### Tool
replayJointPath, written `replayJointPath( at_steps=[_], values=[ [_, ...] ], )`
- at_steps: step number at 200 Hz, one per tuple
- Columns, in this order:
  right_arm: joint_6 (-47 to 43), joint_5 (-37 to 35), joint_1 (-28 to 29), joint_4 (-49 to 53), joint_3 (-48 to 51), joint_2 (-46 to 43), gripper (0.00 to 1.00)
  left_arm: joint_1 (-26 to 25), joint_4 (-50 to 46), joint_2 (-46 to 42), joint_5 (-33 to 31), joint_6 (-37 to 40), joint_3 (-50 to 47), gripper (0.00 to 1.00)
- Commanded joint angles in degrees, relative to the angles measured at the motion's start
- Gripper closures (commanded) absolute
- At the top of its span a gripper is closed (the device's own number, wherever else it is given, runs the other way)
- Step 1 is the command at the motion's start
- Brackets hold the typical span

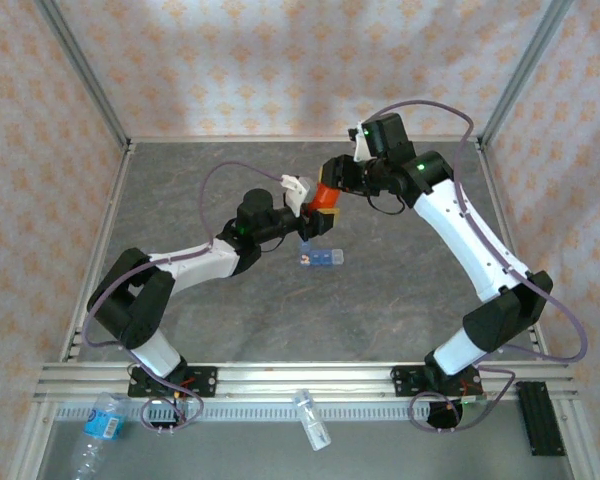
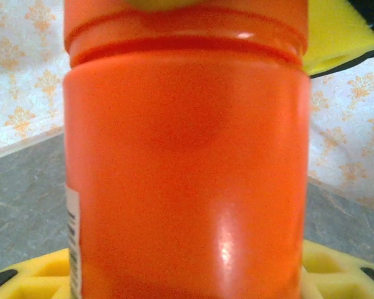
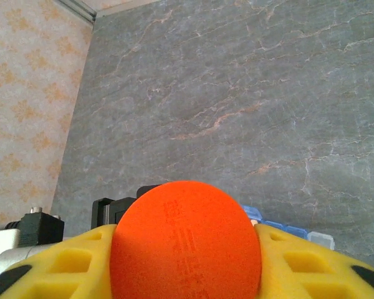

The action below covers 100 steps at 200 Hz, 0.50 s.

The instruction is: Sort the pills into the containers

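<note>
So this one is looking pretty early in the job, imo. Both arms are meeting mid-air over the middle of the surface [image 1: 400,290], sharing the orange vial [image 1: 325,196] between them. The left claw [image 1: 305,202] is pinching the vial around its body; in the left wrist view the orange wall is sitting right up against the yellow pads [image 2: 31,280]. The right claw [image 1: 340,183] is coming at the vial's round end, and in the right wrist view that orange disc is sitting snug between its yellow fingers [image 3: 299,268], so it's looking like it's gripping there, probably working on the cap. The pill organizer [image 1: 321,258], that little blue strip of compartments, is lying flat on the surface just below the vial and apart from both claws. There's a tiny reddish speck at its left end, and it looks like pills already lying in that compartment. So I'm guessing getting the vial open, getting its pills out and dropping them into the other compartments is all waiting to be done.
</note>
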<state>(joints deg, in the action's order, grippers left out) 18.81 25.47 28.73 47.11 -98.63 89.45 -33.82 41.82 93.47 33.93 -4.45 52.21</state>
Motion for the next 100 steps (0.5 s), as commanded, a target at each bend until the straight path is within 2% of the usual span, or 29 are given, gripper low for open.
replayJointPath(
  at_steps=[1, 26, 52, 100],
  values=[
    [0.6, -0.8, 0.3, 2.2, -4.1, -0.4, 0.43, -0.6, 7.8, -3.6, -0.6, 1.3, 1.0, 1.0],
    [-3.3, 1.2, -0.5, 4.3, -8.0, -2.1, 0.24, -0.5, 7.2, -3.8, 2.4, 0.5, 1.3, 1.0],
    [-9.2, 5.0, -2.3, 8.1, -11.6, -2.9, 0.15, -0.3, 7.0, -3.7, 6.9, -1.3, 2.1, 1.0],
    [-22.4, 11.6, -4.3, 18.7, -17.9, -1.0, 0.15, 0.0, 5.4, -1.5, 17.2, -6.9, 6.0, 1.0]
  ],
)
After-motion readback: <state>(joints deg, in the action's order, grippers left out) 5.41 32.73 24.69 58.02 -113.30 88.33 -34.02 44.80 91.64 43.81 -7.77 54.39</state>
